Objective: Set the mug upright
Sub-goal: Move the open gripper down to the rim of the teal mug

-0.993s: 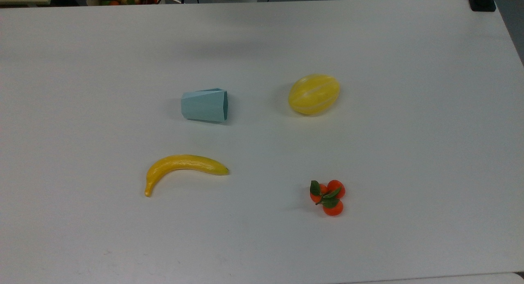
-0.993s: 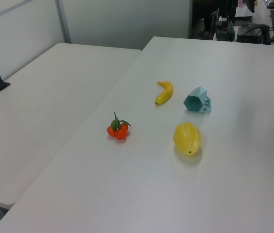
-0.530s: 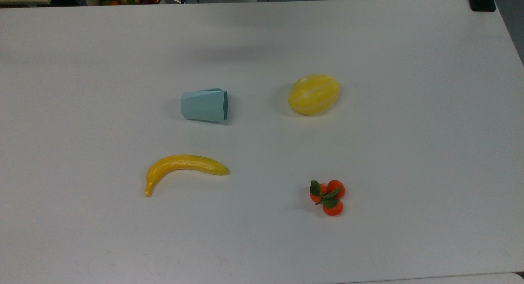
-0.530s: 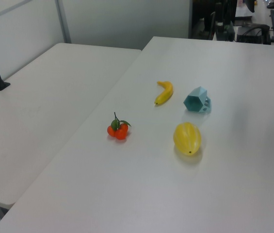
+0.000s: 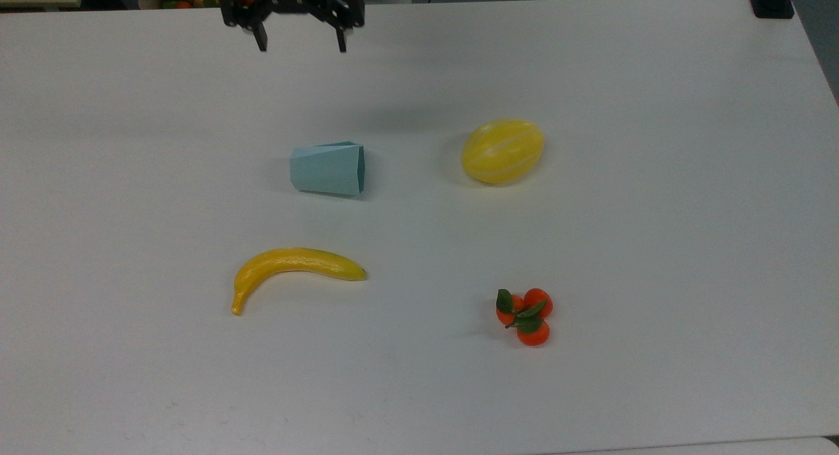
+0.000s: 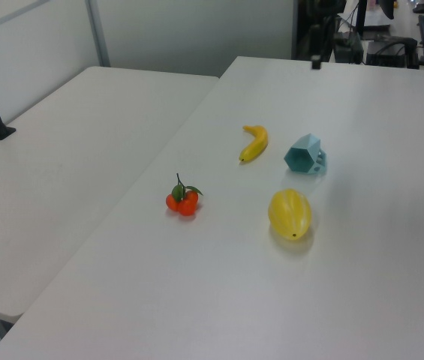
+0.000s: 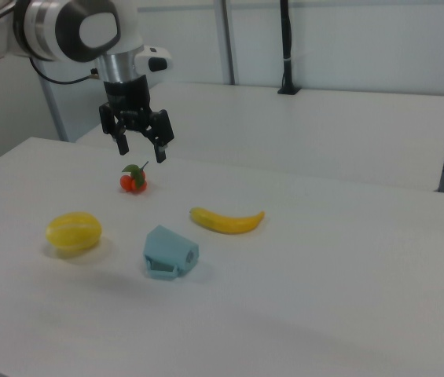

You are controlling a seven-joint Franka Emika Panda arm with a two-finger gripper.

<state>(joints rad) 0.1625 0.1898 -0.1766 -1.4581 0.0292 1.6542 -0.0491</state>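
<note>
The pale teal faceted mug (image 5: 326, 170) lies on its side near the middle of the white table (image 5: 655, 245), its wide rim facing the top view's right. In the left view the mug (image 6: 304, 154) shows its open mouth, and in the right view the mug (image 7: 170, 251) has its handle down against the table at the front. My gripper (image 5: 300, 47) hangs open and empty at the far edge of the table, well behind the mug in the top view. In the right view the gripper (image 7: 141, 153) is high above the table, up and left of the mug.
A banana (image 5: 295, 263) lies in front of the mug in the top view. A yellow melon (image 5: 503, 151) sits to the top view's right of the mug, and a cluster of tangerines (image 5: 524, 316) nearer the front. A black clamp (image 5: 773, 2) stands at the far right corner.
My gripper has come into the top view from the far edge, open. The mug and the fruit have not moved.
</note>
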